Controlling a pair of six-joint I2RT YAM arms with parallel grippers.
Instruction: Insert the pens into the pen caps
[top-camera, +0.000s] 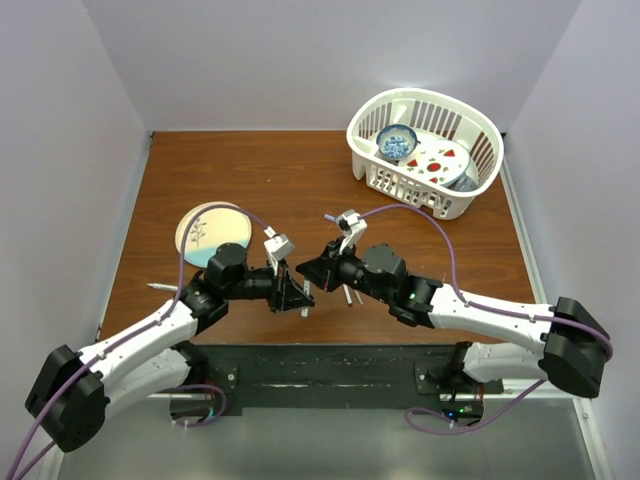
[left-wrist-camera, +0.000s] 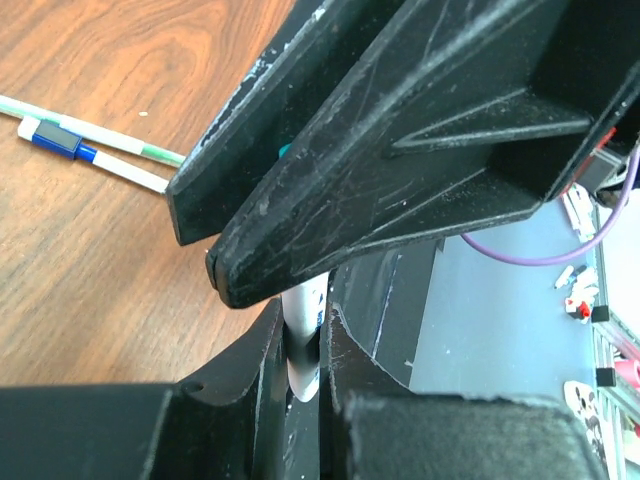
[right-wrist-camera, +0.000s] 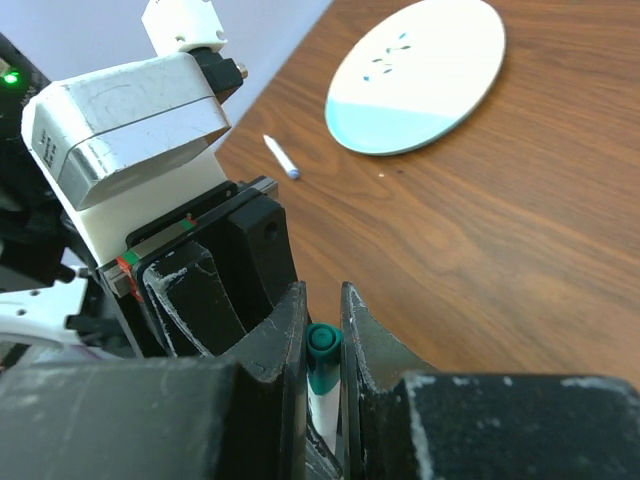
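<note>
Jaws of the left gripper (left-wrist-camera: 303, 312) were drawn almost together on a white pen (left-wrist-camera: 303, 345), which stood between them with its end poking just past the fingertips. Right in front of it loomed the black body of the right gripper (right-wrist-camera: 323, 293), so close that it filled about a third of the left wrist camera's view. Whether the two grippers touched could not be told. The right gripper's jaws were likewise pinched in, gripping a teal cap (right-wrist-camera: 322, 342) with a white shaft showing just below it. The cap's end sat about level with the fingertips and faced away from the left gripper. Seen from above, both grippers met over the brown wooden table (top-camera: 300, 180), near its front edge and about midway across.

Past the grippers in the left wrist view, two more pens lay side by side on the wood: a green-banded pen (left-wrist-camera: 110, 138) and a blue-capped pen (left-wrist-camera: 55, 140), just beside each other. A short pen (right-wrist-camera: 282, 158) with a bluish tip lay alone between the left arm and a round plate (right-wrist-camera: 420, 75), apart from both. The plate was cream on one part and pale blue on the other.

At the far right corner sat a white basket (top-camera: 400, 188) holding a blue bowl (top-camera: 397, 142) and a dish with red marks (top-camera: 440, 162).
</note>
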